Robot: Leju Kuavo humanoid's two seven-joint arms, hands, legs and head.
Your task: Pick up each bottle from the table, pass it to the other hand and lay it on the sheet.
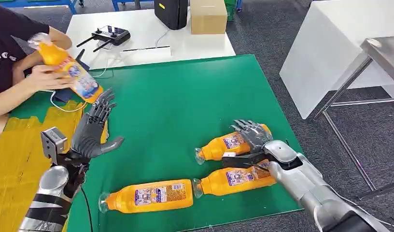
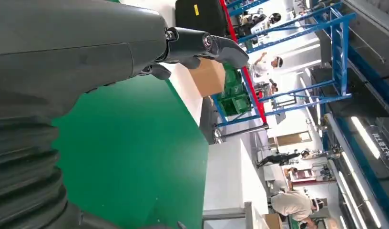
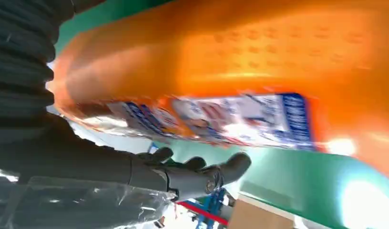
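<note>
A: So, the green mat [image 1: 185,106] is the biggest thing. What lies on it?

B: Three orange bottles. The long bottle [image 1: 151,195] lies at the mat's near edge, toward its left. The near right bottle [image 1: 233,181] lies at the near edge on the right, and the far right bottle [image 1: 224,145] is just behind it. All have blue and white labels, but the writing is too small to read.

A: And the right hand [image 1: 250,137]?

B: It lies over the far right bottle, fingers on top and thumb at its near side. I cannot tell if it grips already. In the right wrist view this bottle [image 3: 240,81] is blurred.

A: The left hand [image 1: 96,128]?

B: Raised over the mat's left edge, fingers spread wide, holding nothing. Left of the mat lies the yellow sheet [image 1: 21,150].

A: Anything more?

B: A person's hand [image 1: 45,77] holds a fourth bottle [image 1: 72,70] above the mat's far left corner. Behind the mat stands a white table [image 1: 142,36] with a cardboard box [image 1: 208,16], a black case [image 1: 172,12] and a remote controller [image 1: 109,35].
</note>
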